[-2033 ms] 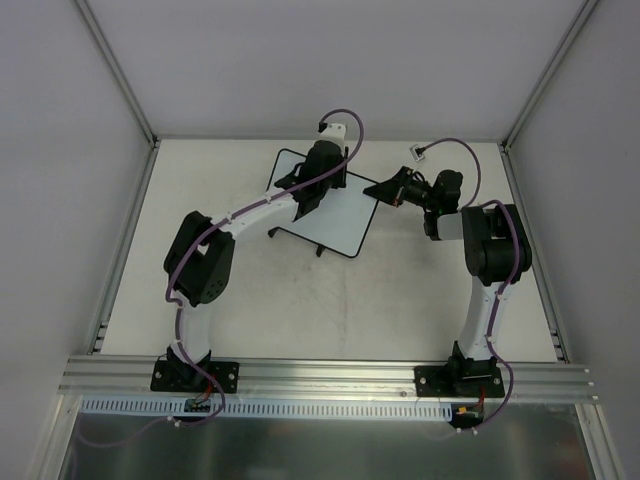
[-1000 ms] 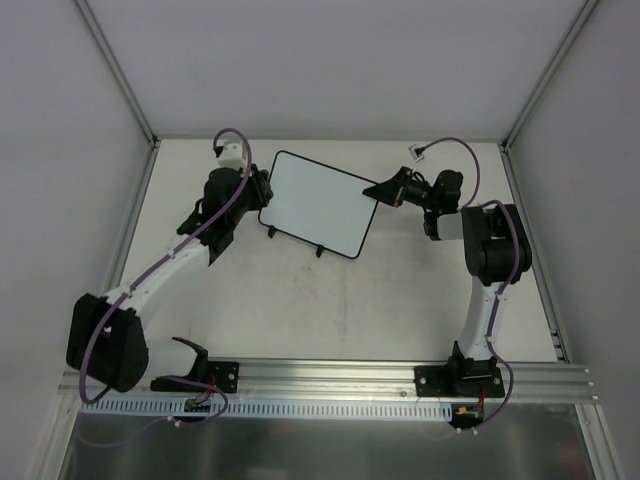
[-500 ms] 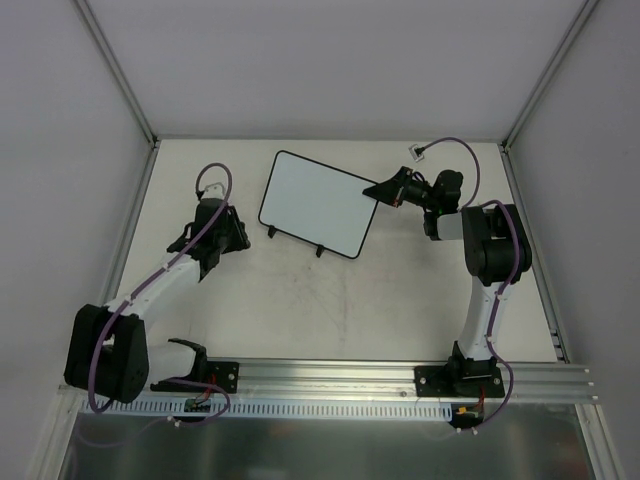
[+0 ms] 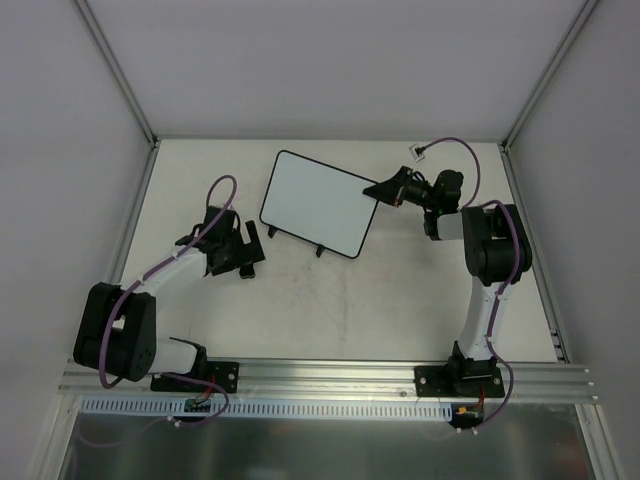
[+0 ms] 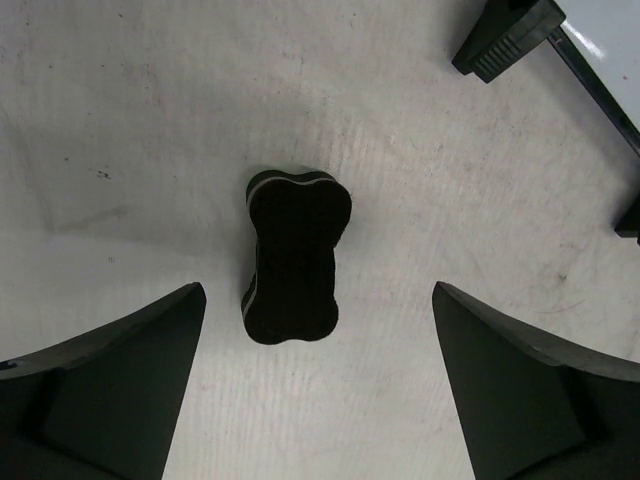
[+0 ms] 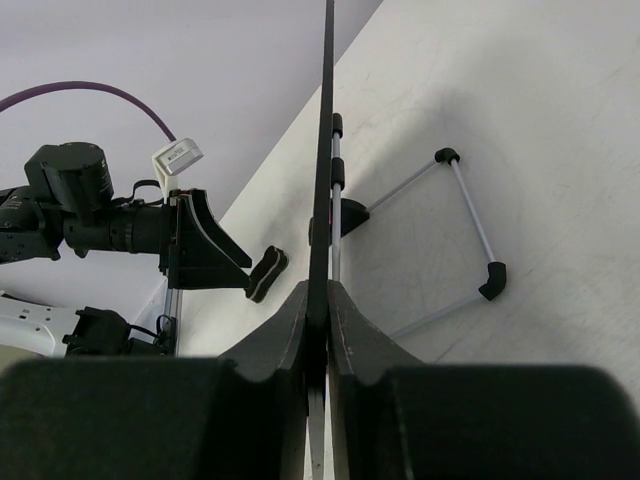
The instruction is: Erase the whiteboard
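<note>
The whiteboard (image 4: 318, 203), white with a thin black frame, stands tilted on its wire stand at the back middle of the table. My right gripper (image 4: 383, 190) is shut on its right edge; the right wrist view shows the board's edge (image 6: 327, 120) pinched between the fingertips of that gripper (image 6: 318, 288). My left gripper (image 4: 243, 253) hangs low over the table, left of the board and apart from it, jaws wide open. A black bone-shaped eraser (image 5: 295, 255) lies flat on the table between the open fingers of my left gripper (image 5: 318, 290), touching neither. The eraser (image 6: 267, 273) also shows in the right wrist view.
One black foot (image 5: 505, 35) of the board sits just beyond the eraser. The wire stand (image 6: 470, 220) props the board from behind. White walls and metal rails (image 4: 130, 250) close in the table on the left, back and right.
My left arm left the board's face, swung left and toward the front, came down, then opened and let the eraser go on the table. The right gripper kept hold of the board.
</note>
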Controlling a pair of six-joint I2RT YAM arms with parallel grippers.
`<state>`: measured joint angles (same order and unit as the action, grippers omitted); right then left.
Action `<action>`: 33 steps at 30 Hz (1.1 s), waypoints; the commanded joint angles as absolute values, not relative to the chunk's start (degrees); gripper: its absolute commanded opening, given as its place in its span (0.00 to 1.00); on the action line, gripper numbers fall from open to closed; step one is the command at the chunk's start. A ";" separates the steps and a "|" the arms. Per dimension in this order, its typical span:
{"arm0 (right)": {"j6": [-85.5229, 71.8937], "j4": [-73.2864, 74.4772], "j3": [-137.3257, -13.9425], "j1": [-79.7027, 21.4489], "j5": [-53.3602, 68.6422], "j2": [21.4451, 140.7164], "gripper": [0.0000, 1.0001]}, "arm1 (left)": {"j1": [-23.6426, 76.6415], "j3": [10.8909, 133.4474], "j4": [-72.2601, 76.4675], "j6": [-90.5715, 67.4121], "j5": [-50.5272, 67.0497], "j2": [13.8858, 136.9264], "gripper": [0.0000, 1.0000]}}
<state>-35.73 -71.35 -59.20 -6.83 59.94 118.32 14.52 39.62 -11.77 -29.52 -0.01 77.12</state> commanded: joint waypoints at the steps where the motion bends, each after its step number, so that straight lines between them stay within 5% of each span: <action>1: -36.74 -84.90 -61.44 -6.50 59.68 115.84 0.14 | 14.15 40.08 -12.92 -29.62 0.35 74.62 0.99; 12: -35.95 -84.73 -60.65 -5.98 58.71 115.58 0.42 | 14.15 41.04 -13.97 -28.48 0.35 71.02 0.99; 30: -37.09 -79.64 -58.28 5.79 49.58 105.50 0.55 | 14.06 42.01 -14.50 -28.92 -1.50 64.60 0.99; 33: -27.72 -64.39 -54.33 5.80 44.84 98.03 0.55 | 14.15 41.66 -14.41 -29.09 -1.84 62.15 0.99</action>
